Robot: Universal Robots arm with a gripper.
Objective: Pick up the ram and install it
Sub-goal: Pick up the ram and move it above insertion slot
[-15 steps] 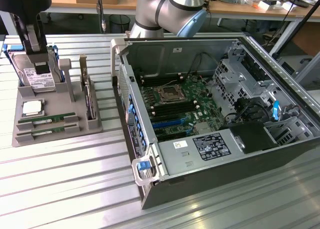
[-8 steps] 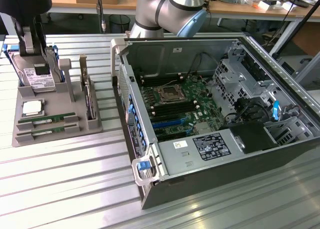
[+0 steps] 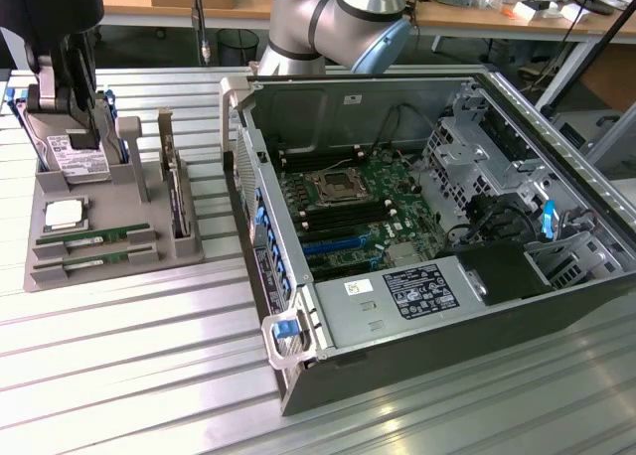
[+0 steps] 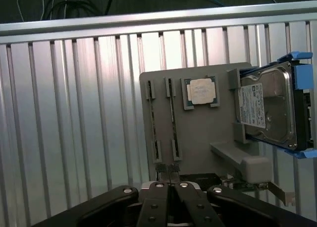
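Plainly, the two ram sticks (image 3: 92,235) sit on their long edges in parallel slots at the front of the grey holder (image 3: 119,271). That is on the exterior view's left, well apart from the open computer case (image 3: 427,366). In the wrist view they (image 4: 172,123) are edge-on, thin dark lines whose chips and labels cannot be made out.

The end effector (image 4: 167,173) has its fingers (image 4: 159,187) pressed together with nothing between them. The tips are well above the holder, and they do not touch it. In the exterior view the arm (image 3: 338,18) reaches in from behind the case. It is cut off by the upper edge, and a black bulk (image 3: 50,8) hangs over the far end of the holder.

Beside the sticks lies a square processor chip (image 3: 65,214). Behind it a hard drive (image 3: 70,155) in blue rails stands upright, partly hidden by that black bulk. An expansion card (image 3: 177,197) stands at the holder's case side. Inside the case lies the motherboard (image 3: 373,212) with its processor socket (image 3: 333,187). Everything rests on a ribbed aluminium bench (image 3: 129,366).
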